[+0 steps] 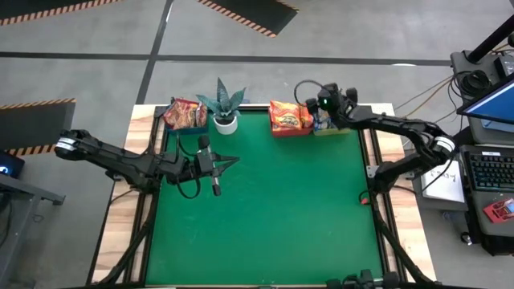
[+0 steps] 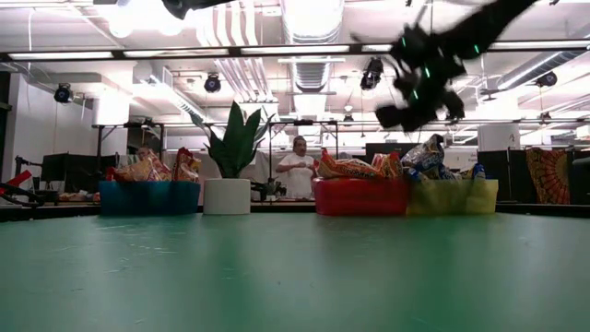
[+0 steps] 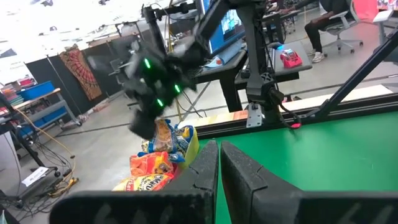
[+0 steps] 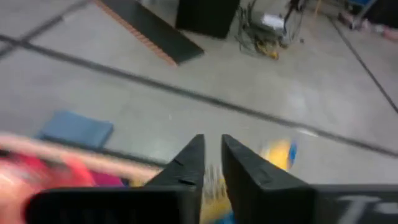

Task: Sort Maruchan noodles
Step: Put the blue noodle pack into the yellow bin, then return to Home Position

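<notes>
Orange noodle packets [image 1: 290, 117] fill a red bin [image 2: 359, 196], blue-and-yellow ones [image 3: 176, 136] a yellow-green bin [image 2: 454, 196].

On the green table [image 1: 265, 209], the left gripper [image 1: 230, 161] hovered toward ten o'clock near the potted plant [image 1: 224, 105]; the right gripper [image 1: 321, 103] hung over packets [image 1: 291, 117] around one o'clock.

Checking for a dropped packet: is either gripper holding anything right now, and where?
Nothing held: the left gripper is shut and empty; the right gripper holds nothing between its fingers.

Noodle packets [image 1: 290, 117] in bins [image 2: 360, 196] along the table's [image 1: 265, 209] far edge, potted plant [image 1: 224, 105] between bins.
</notes>
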`<state>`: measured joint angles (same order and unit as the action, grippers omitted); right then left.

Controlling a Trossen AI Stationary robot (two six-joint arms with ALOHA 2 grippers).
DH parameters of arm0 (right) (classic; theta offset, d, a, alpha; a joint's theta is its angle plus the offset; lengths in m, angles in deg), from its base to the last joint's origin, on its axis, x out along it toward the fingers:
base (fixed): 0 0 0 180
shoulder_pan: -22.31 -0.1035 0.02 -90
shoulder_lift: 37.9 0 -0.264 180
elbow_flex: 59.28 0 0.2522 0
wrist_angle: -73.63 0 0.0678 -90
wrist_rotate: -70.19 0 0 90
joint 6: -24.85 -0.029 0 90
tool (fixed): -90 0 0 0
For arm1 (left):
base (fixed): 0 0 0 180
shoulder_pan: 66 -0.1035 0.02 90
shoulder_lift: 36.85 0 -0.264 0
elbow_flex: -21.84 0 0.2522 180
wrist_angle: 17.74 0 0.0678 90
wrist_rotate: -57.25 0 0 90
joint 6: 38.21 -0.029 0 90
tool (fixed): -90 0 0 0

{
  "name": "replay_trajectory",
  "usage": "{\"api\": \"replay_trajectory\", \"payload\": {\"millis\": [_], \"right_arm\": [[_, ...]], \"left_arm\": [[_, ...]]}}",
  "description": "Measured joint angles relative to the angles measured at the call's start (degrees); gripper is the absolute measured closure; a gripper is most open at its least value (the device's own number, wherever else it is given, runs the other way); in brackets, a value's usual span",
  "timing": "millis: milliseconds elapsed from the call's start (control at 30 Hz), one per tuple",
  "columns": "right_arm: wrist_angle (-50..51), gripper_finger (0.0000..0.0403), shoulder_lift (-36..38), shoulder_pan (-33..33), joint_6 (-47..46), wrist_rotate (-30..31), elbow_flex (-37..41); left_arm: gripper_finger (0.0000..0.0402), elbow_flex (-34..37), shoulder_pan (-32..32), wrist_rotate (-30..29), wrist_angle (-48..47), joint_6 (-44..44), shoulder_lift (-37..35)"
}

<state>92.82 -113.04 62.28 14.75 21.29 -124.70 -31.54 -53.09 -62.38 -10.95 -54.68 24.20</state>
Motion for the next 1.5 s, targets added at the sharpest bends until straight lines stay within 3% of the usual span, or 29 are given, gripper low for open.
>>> {"api": "replay_trajectory", "payload": {"millis": [100, 267, 433, 633, 767, 900, 1000, 1267, 1500], "right_arm": [[-9.3, 0.0386, -1.9, 1.9, -1.0, -1.7, 9.1], [-27.6, 0.039, -4.2, 2.9, -2.0, -4.0, 18.8], [-25.8, 0.039, 0.0, 2.3, -0.4, -5.5, 19.4], [-24.0, 0.039, 13.2, -2.4, 1.8, -5.7, 21.4], [-24.7, 0.039, 22.8, -6.5, 3.3, -16.0, 26.7], [-31.0, 0.039, 30.2, -10.2, 5.7, -29.3, 34.6], [-36.9, 0.039, 35.6, -12.5, 6.8, -35.4, 40.2], [-40.2, 0.039, 49.2, -14.5, 6.3, -45.7, 50.9], [-35.6, 0.039, 55.7, -17.7, 11.4, -46.1, 50.9]], "left_arm": [[0.0402, 0.0, 0.0, 0.0, 0.0, 0.0, 0.0], [0.0402, 0.0, 0.0, 0.0, 0.0, -0.5, 0.0], [0.0402, 0.0, 0.0, -2.3, -2.9, -1.1, -0.7], [0.0402, 2.4, 0.0, -3.0, -11.0, 1.2, -7.5], [0.0402, 9.4, 0.0, -2.9, -7.1, 1.5, -15.4], [0.0402, 18.2, 0.0, -2.8, 0.5, 2.0, -23.2], [0.0402, 23.8, 0.0, -2.8, 4.3, 2.0, -28.3], [0.0402, 33.5, 0.0, -2.7, 7.7, 5.6, -41.3], [0.0402, 38.9, 0.0, -2.3, 7.4, 6.3, -49.7]]}}
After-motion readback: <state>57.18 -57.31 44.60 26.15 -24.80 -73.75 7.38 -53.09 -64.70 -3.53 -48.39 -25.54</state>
